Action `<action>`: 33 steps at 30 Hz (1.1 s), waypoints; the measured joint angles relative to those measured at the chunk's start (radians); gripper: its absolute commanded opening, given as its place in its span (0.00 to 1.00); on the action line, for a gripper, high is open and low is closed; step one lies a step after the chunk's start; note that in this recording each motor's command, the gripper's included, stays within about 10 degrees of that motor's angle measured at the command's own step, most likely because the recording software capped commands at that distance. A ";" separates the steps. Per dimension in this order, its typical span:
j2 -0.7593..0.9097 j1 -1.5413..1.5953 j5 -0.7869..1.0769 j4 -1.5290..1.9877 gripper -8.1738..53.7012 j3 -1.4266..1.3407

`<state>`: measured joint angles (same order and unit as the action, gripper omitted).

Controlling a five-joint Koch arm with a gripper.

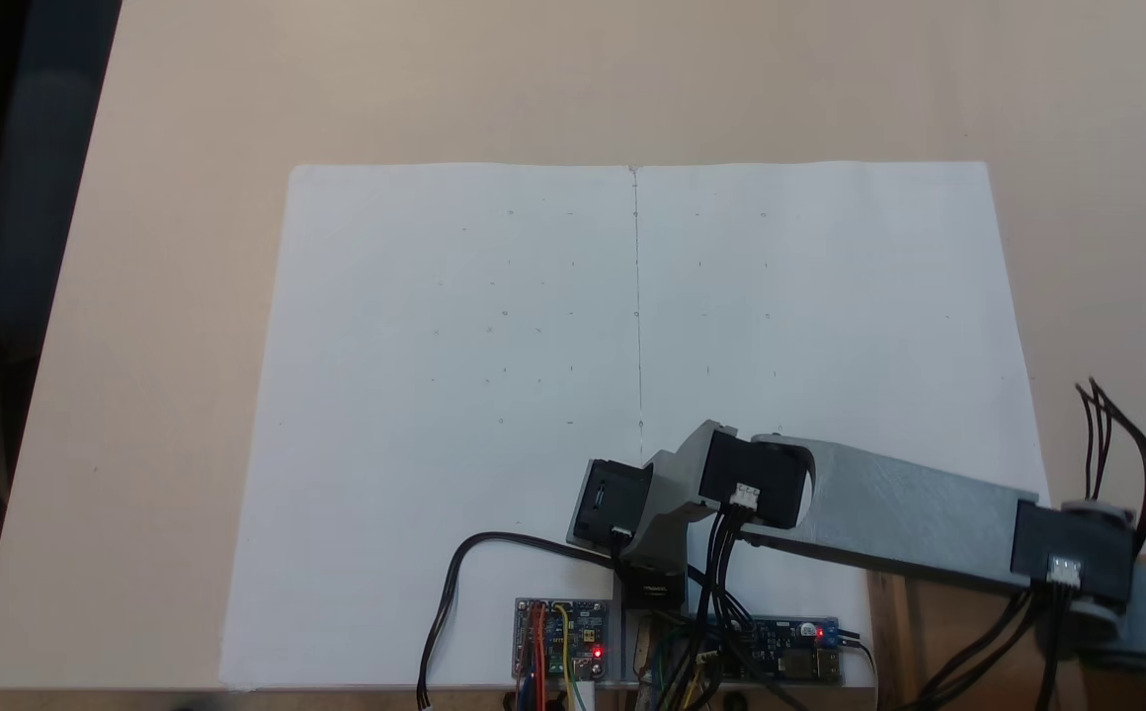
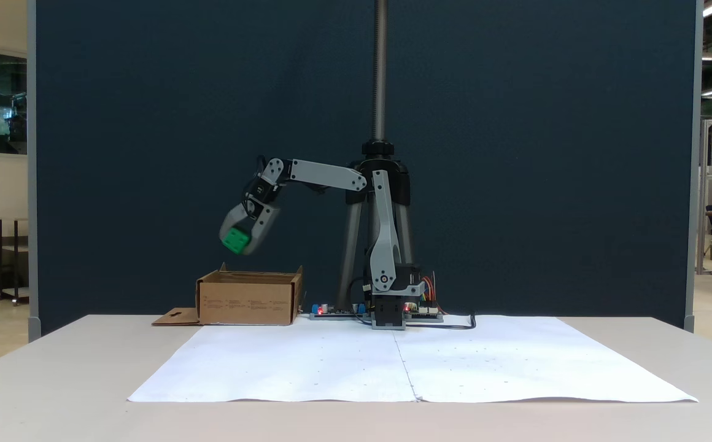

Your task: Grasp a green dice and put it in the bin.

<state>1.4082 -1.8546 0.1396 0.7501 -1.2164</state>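
On the left of a fixed view, the bin (image 2: 249, 298) sits on the table; above its left half hangs the gripper (image 2: 237, 241), clamped around the green dice (image 2: 236, 240). Dropped here, I reckon the cube could clip the near wall and bounce out.

Even soft light, faint shadows; both fixed views slightly soft.

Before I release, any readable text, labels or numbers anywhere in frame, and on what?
None can be read.
Brown cardboard bin: rows of dark print on its front wall, too small to read.
Circuit boards at the arm's base: markings blurred.
White paper sheet: faint marks, no legible characters.
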 measured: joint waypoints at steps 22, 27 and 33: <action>-0.097 -0.002 0.011 0.244 0.81 0.002; -0.095 0.032 0.011 0.233 0.81 0.002; -0.014 0.225 -0.052 0.112 0.81 0.002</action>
<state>1.3944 -1.6291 0.0874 0.8621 -1.2149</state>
